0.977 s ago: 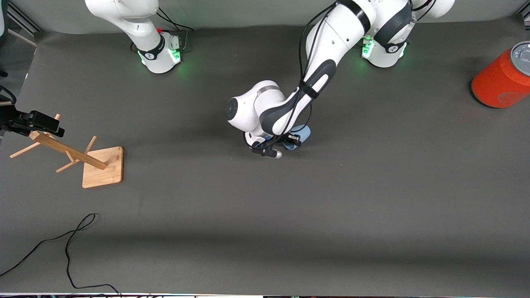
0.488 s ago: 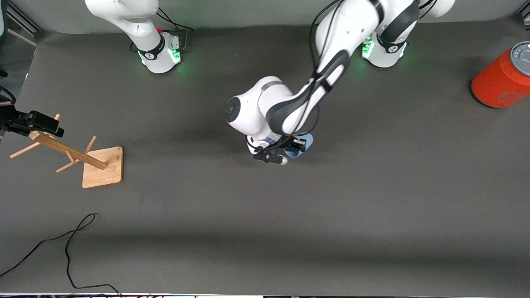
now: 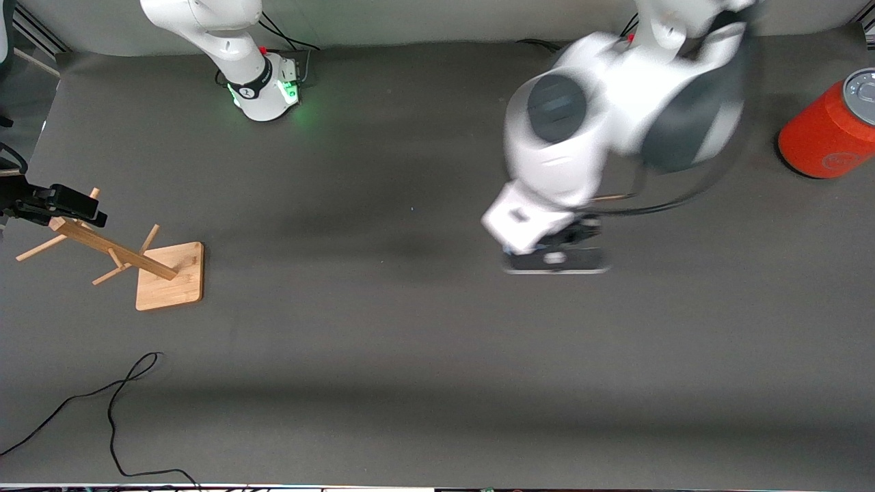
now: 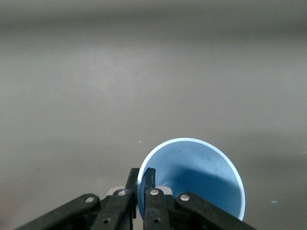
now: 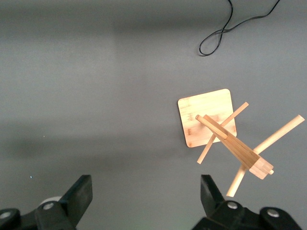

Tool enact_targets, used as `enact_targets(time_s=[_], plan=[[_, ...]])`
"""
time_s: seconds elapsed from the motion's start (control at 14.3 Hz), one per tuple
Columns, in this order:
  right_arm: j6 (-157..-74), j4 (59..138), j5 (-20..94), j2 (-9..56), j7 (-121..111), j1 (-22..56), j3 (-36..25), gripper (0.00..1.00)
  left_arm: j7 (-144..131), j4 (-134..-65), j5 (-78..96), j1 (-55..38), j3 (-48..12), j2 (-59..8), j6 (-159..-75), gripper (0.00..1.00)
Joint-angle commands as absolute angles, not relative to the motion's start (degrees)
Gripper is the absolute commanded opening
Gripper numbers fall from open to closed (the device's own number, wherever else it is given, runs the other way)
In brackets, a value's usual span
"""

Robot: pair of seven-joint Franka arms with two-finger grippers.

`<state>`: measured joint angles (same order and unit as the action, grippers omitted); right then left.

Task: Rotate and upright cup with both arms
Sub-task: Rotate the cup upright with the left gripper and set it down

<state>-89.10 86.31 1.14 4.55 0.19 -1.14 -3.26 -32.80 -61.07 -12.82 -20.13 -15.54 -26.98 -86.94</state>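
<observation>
Over mid-table toward the left arm's end, left gripper [image 4: 141, 194] pinches the cup [image 4: 192, 177] by its rim, mouth facing toward the wrist; right gripper [image 5: 146, 196] hangs wide open, empty, above the wooden rack [image 5: 230, 141], waiting.

No text, label, brand or number can be read anywhere. The orange can [image 3: 830, 130] carries a faint round mark on its side and small marks on its grey lid, all illegible.
</observation>
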Motion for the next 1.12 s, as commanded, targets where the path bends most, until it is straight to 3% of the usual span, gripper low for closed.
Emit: enact_targets(time_s=[0.0,0.21,0.42,0.7,1.05], plan=[[-89.47,86.75,0.79,4.22,-0.88,-1.05,-3.34,1.0,-33.57,-80.97,-9.06,-17.58,-15.73,-13.75,-99.35,0.0],[-89.47,86.75,0.79,4.22,-0.88,-0.97,-3.34,1.0,-36.11,-98.48,-8.61,-16.96,-15.64,-7.65,-116.75,0.0],[-89.47,86.75,0.79,4.31,-0.97,-0.97,-3.25,1.0,-42.44,-106.33,-9.31,-18.19,-15.73,-9.57,-130.48,0.0],[-89.65,86.75,0.88,4.39,-0.97,-0.97,-3.25,1.0,-47.19,-110.74,-11.85,-18.98,-15.64,-14.66,-141.84,0.0],[-89.65,86.84,0.88,4.39,-0.97,-0.97,-3.25,1.0,-62.53,-111.0,-27.47,-21.96,-15.64,-20.64,-143.88,0.0]])
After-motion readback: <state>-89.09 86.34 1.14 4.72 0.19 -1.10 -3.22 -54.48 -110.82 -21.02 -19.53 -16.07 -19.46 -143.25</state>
